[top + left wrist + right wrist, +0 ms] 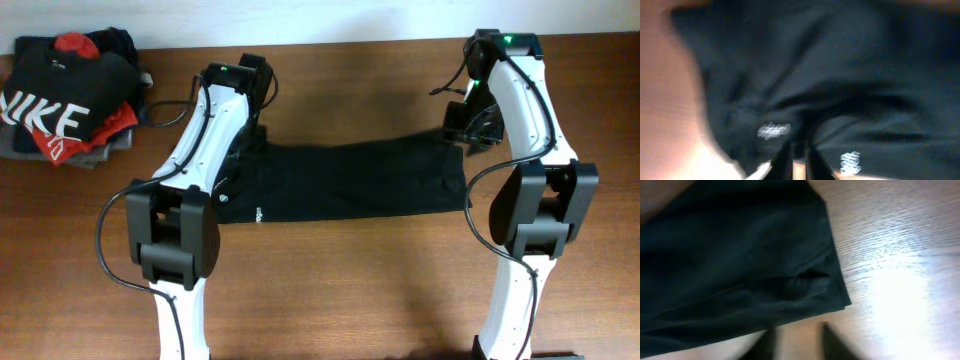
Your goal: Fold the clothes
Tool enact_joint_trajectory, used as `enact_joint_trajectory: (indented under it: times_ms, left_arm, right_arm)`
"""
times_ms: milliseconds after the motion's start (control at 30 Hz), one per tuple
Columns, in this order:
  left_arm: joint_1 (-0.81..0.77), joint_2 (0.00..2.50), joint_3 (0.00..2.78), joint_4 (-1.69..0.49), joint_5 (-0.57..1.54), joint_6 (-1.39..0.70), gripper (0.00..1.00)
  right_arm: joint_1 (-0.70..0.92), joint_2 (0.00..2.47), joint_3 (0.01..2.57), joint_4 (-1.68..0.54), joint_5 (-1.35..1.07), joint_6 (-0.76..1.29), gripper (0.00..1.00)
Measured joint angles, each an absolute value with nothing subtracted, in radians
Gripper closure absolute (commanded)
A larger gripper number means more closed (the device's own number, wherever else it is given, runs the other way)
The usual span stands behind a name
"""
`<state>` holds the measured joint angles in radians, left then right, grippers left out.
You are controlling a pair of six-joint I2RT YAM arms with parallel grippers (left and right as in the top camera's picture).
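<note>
The clothes, a black T-shirt (350,180), lie as a wide flat strip across the middle of the table. My left gripper (255,125) is at its far left corner. In the blurred left wrist view the left gripper (797,150) is shut, its tips hovering above the T-shirt (840,75), where creases gather beside small white lettering (774,131). My right gripper (468,128) hovers at the far right corner. In the right wrist view the right gripper (799,330) stands open just off the T-shirt's (730,265) hem, with bare wood between its fingers.
A pile of folded garments (65,100) sits at the back left corner, topped by a black shirt with big white NIKE letters over red and grey pieces. The brown wooden table (350,290) runs on towards the front.
</note>
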<state>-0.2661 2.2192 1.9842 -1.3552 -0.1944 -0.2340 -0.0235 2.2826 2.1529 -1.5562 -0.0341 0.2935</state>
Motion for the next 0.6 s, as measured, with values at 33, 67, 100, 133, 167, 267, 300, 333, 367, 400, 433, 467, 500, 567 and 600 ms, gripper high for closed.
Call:
enact_joint_trajectory:
  times_ms: [33, 67, 100, 133, 167, 267, 300, 333, 367, 400, 433, 467, 500, 567, 600]
  left_arm:
    - [-0.268, 2.219, 1.984, -1.338, -0.146, -0.225, 0.99]
    - [-0.272, 2.219, 1.984, -1.328, -0.097, -0.22, 1.0]
    - [-0.277, 2.219, 1.984, -1.314, -0.054, -0.216, 0.99]
    - [-0.282, 2.219, 1.984, -1.3, -0.021, -0.213, 0.99]
    - [-0.289, 2.219, 1.984, -1.283, 0.015, -0.208, 0.99]
    - [-0.308, 2.219, 1.983, -1.24, 0.072, -0.202, 0.98]
    - [-0.315, 2.219, 1.983, -1.228, 0.084, -0.202, 0.98]
    - [-0.321, 2.219, 1.983, -1.219, 0.095, -0.202, 0.98]
    - [-0.327, 2.219, 1.982, -1.212, 0.102, -0.201, 0.98]
    - [-0.332, 2.219, 1.982, -1.208, 0.109, -0.201, 0.98]
    - [-0.335, 2.219, 1.982, -1.204, 0.115, -0.201, 0.98]
    - [-0.337, 2.219, 1.982, -1.2, 0.12, -0.201, 0.98]
    - [-0.338, 2.219, 1.982, -1.194, 0.124, -0.201, 0.98]
    - [-0.338, 2.22, 1.982, -1.179, 0.127, -0.201, 0.98]
    - [-0.338, 2.22, 1.982, -1.174, 0.128, -0.201, 0.98]
  right_arm:
    - [-0.018, 2.283, 2.152, -1.555, -0.039, 0.29, 0.94]
    - [-0.011, 2.283, 2.152, -1.555, -0.043, 0.279, 0.94]
    - [-0.001, 2.283, 2.15, -1.554, -0.044, 0.269, 0.94]
    - [0.007, 2.283, 2.147, -1.55, -0.045, 0.259, 0.94]
    - [0.02, 2.282, 2.137, -1.536, -0.046, 0.244, 0.94]
    - [0.059, 2.282, 2.087, -1.472, -0.047, 0.22, 0.92]
    - [0.068, 2.282, 2.068, -1.452, -0.046, 0.214, 0.93]
    - [0.078, 2.282, 2.036, -1.424, -0.046, 0.21, 0.96]
    - [0.088, 2.282, 2.004, -1.396, -0.047, 0.203, 0.96]
    - [0.093, 2.282, 1.976, -1.372, -0.047, 0.203, 0.96]
    - [0.095, 2.282, 1.941, -1.341, -0.05, 0.203, 0.96]
    - [0.095, 2.282, 1.908, -1.31, -0.05, 0.201, 0.96]
    - [0.094, 2.282, 1.88, -1.282, -0.05, 0.202, 0.96]
    - [0.088, 2.283, 1.814, -1.224, -0.05, 0.202, 0.96]
    - [0.084, 2.283, 1.785, -1.204, -0.05, 0.202, 0.96]
